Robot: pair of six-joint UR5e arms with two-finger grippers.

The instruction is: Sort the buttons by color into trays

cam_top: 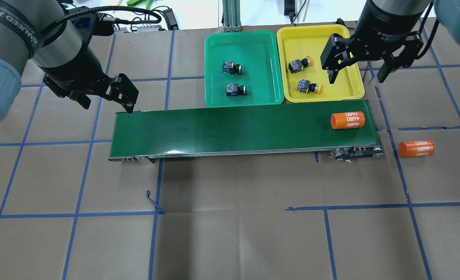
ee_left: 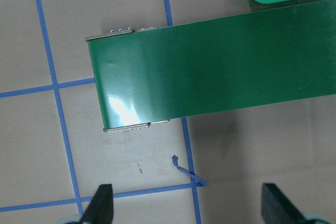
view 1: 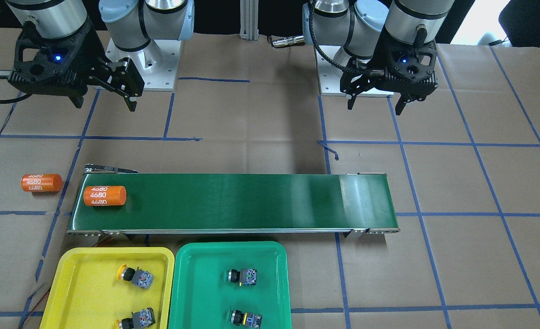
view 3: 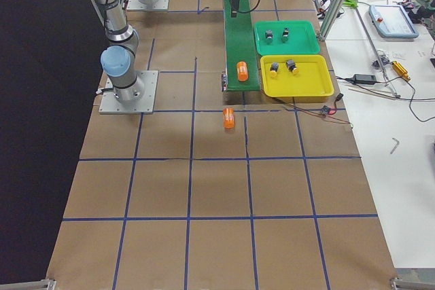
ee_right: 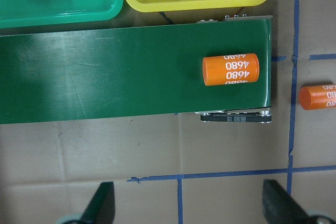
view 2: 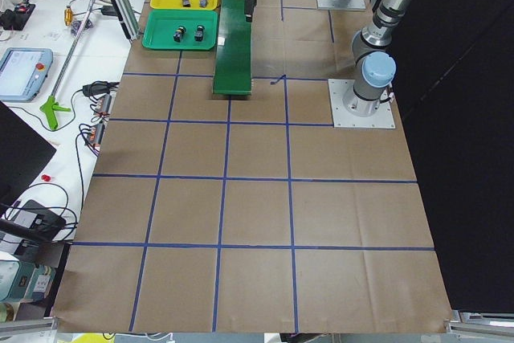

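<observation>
I am seeing the left gripper (cam_top: 107, 100) hanging empty with its fingers spread wide, high above the bench, towards its left edge. The wrist view is showing only bare belt and paper between the fingertips. The right gripper (cam_top: 357, 77) is hanging just as wide and just as empty, high up on my side of the yellow tray (cam_top: 319, 29). I am reading both poses as parked, raised clear so that nothing gets knocked. The two yellow-capped buttons (cam_top: 298, 65) are lying on their sides inside the yellow tray, apart from each other. The two dark-capped buttons (cam_top: 232, 67), whose caps I am taking for green though they are too small to be sure, are lying the same way in the green tray (cam_top: 210, 70). The trays are sitting rim to rim along the bench's far edge, just beyond the belt, probably so that either arm can reach them. One orange cylinder (cam_top: 347, 120) is resting on the belt's right end and another (cam_top: 416, 148) on the bench (cam_top: 230, 233) towards the right edge. I am judging the buttons to be sorted, with the cylinder on the belt still left to pick.
</observation>
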